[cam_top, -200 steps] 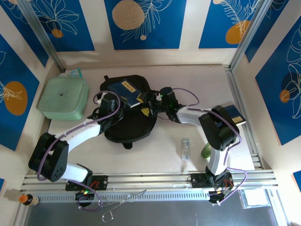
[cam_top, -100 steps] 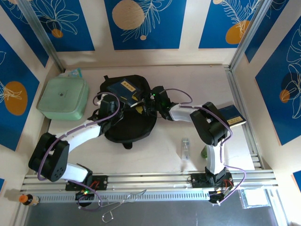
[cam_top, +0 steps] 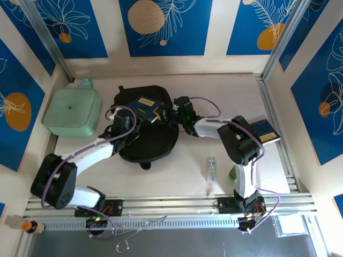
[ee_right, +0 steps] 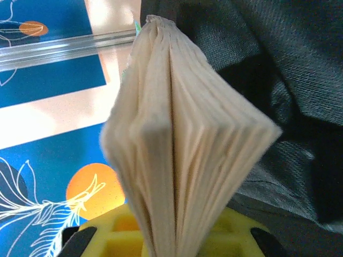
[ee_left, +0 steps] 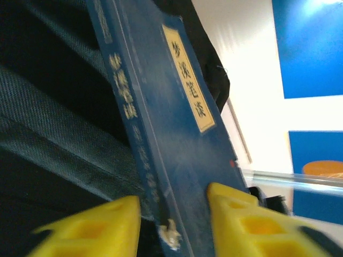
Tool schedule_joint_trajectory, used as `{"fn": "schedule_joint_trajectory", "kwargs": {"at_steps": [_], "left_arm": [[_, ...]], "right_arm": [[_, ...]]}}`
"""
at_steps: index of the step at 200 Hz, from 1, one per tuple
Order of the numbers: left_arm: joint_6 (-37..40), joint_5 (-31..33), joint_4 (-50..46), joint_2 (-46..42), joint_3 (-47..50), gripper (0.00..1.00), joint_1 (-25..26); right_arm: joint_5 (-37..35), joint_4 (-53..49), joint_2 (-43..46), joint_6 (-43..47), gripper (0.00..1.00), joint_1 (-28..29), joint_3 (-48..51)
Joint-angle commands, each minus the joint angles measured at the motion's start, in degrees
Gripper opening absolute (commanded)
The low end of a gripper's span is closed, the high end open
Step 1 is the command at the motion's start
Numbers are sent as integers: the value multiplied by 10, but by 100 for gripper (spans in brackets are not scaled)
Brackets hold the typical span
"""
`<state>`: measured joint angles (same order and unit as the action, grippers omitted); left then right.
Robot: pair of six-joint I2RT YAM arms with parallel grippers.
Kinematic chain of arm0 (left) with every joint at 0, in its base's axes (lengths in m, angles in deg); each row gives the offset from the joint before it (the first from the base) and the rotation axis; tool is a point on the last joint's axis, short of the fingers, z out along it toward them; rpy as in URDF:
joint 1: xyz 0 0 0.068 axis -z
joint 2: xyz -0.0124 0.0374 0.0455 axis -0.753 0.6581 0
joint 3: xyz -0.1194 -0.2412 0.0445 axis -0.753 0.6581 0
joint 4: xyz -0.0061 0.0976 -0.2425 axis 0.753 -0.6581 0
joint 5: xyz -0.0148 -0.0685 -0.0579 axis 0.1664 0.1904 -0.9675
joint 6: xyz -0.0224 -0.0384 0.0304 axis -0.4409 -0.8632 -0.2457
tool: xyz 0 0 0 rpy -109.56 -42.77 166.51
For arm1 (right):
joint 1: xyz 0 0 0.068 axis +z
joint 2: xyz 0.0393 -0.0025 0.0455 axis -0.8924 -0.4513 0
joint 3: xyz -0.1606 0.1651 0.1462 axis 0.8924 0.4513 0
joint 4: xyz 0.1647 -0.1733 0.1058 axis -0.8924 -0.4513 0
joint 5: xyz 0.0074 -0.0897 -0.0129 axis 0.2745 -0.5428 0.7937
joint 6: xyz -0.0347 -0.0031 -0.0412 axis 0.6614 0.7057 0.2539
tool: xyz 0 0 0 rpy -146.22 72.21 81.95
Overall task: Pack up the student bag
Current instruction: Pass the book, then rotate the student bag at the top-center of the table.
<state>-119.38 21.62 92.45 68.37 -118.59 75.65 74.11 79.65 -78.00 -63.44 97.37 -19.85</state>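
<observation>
The student bag (cam_top: 150, 140) lies black and soft in the middle of the table. A blue book (cam_top: 140, 105) with a yellow title label rests tilted on its upper part. My right gripper (cam_top: 167, 115) reaches in from the right and is shut on the book's page edge. In the right wrist view the cream pages (ee_right: 182, 123) fan out from between the yellow fingers (ee_right: 107, 230), with bag fabric (ee_right: 278, 64) behind. My left gripper (ee_left: 174, 206) is open, its yellow fingers (ee_left: 91, 227) standing either side of the book's near corner (ee_left: 177, 134), over the bag's webbing (ee_left: 48, 123).
A pale green lidded container (cam_top: 71, 111) sits at the back left. Another blue book (cam_top: 266, 131) lies at the right edge behind the right arm. A green bottle (cam_top: 234, 171) and a small clear item (cam_top: 211, 168) lie near the right arm's base.
My right gripper moved left to the book and closed on its page edge. My left gripper went from shut to open. The book tilted and shifted slightly.
</observation>
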Motion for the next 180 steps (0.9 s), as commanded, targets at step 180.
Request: {"fn": "schedule_joint_trajectory", "kwargs": {"at_steps": [180], "left_arm": [[280,-240,-118,243,-162,70,62]], "right_arm": [[-59,-297,345,292,0,-158,143]]}}
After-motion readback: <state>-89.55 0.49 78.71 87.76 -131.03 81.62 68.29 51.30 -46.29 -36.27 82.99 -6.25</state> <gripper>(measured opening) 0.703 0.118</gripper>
